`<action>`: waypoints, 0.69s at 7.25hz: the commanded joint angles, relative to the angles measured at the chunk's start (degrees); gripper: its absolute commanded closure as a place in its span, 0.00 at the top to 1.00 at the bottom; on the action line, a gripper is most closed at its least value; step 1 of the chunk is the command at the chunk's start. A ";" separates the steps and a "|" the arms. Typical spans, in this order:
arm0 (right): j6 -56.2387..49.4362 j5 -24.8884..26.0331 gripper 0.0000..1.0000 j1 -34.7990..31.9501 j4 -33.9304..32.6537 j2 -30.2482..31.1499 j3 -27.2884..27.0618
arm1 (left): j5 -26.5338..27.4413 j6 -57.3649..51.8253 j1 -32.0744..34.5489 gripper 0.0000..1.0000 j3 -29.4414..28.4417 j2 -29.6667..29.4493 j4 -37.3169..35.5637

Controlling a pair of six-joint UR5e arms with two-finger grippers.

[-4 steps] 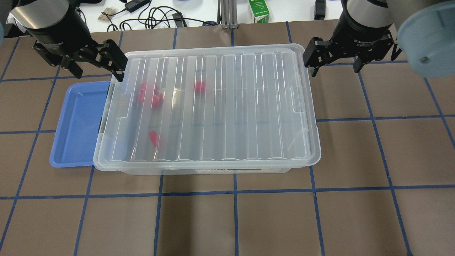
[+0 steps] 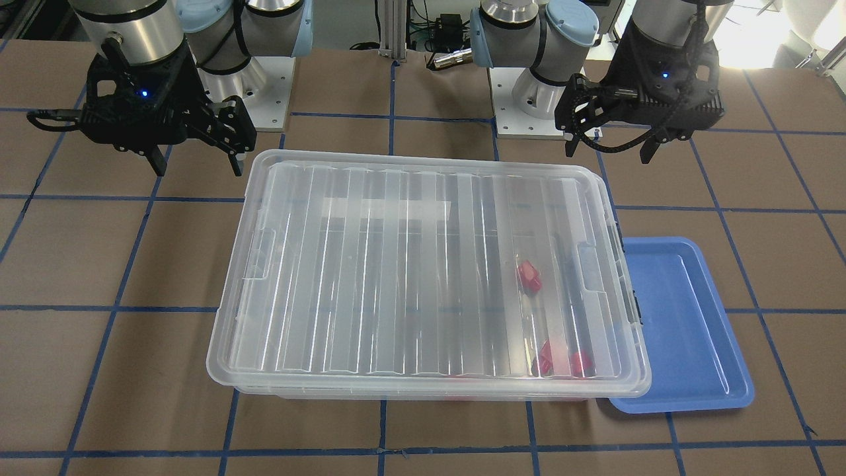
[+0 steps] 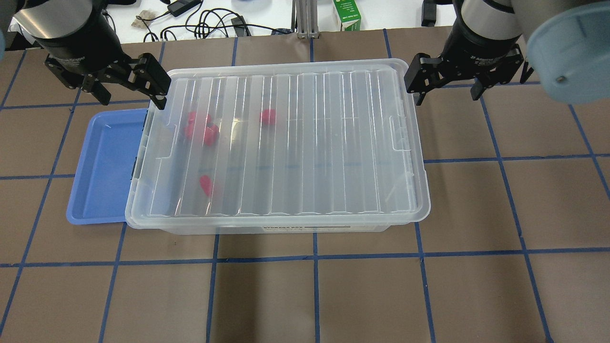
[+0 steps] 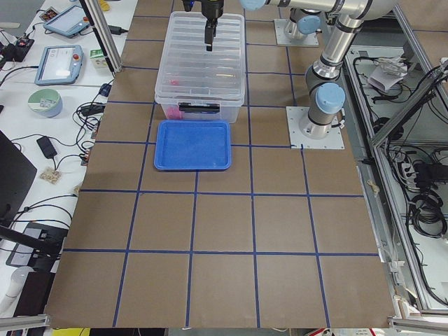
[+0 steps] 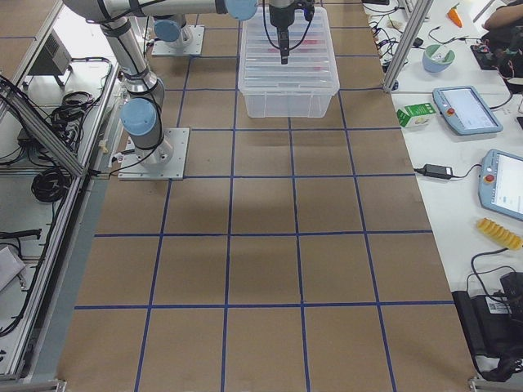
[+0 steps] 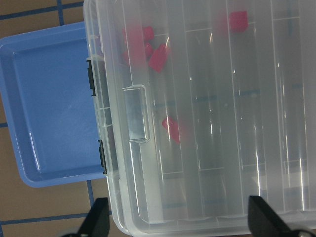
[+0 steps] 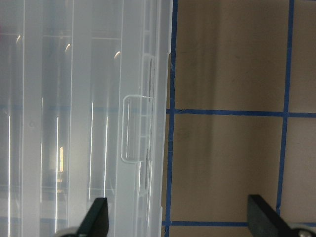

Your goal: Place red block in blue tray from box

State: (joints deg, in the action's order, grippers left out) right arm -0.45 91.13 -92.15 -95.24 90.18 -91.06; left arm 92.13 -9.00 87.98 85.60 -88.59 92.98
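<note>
**Right gripper edged down above box end; lid not yet off**

Small shift of right gripper (image 3: 448,96) downward above the right end of box (image 3: 286,227) against 0.6 s earlier. No change at left gripper (image 3: 133,102), box, tray or blocks. Both sets of fingers spread wide and holding nothing, poised over the short ends of the lid (image 3: 333,143). Contact with the lid: cannot tell.

Red block (image 3: 206,185) lying alone on the box floor at the left end, toward the near wall. Other red blocks (image 3: 202,128) clustered further back, with one more (image 3: 268,116) apart toward the middle. All under the closed lid. Blue tray (image 3: 105,162) just beside the box's left end, its inner edge hidden below the lid rim in the overhead view, visible part bare.

Handling, as judged:
- **Block:** light, rigid, smooth plastic, likely to skid or twist under a poor pinch. Best taken across the flat faces of the cube body, not the stub. Lone block preferable to the cluster, for finger room.
- **Lid:** light but broad and flexible, prone to bow or tilt if raised from one end. Best held at the handle recesses (image 6: 137,113) on both short ends together.
- **Black clips (image 6: 92,81) at the left end:** latched or not, cannot tell.
</note>
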 commanded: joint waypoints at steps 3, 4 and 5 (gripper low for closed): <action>-1.13 -0.34 1.00 0.56 -17.94 -11.67 -5.09 | -0.02 0.04 0.00 1.00 0.09 0.00 0.01; -1.92 -0.34 1.00 0.74 -18.05 -12.12 -5.09 | -0.02 0.04 0.00 1.00 0.09 0.00 0.01; -2.53 -0.34 1.00 0.74 -17.97 -12.22 -5.27 | 0.06 0.04 0.00 1.00 0.09 0.00 0.01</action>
State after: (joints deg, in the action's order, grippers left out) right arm -2.25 90.79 -91.48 -112.64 78.55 -96.05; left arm 92.13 -8.97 87.98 85.69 -88.59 92.99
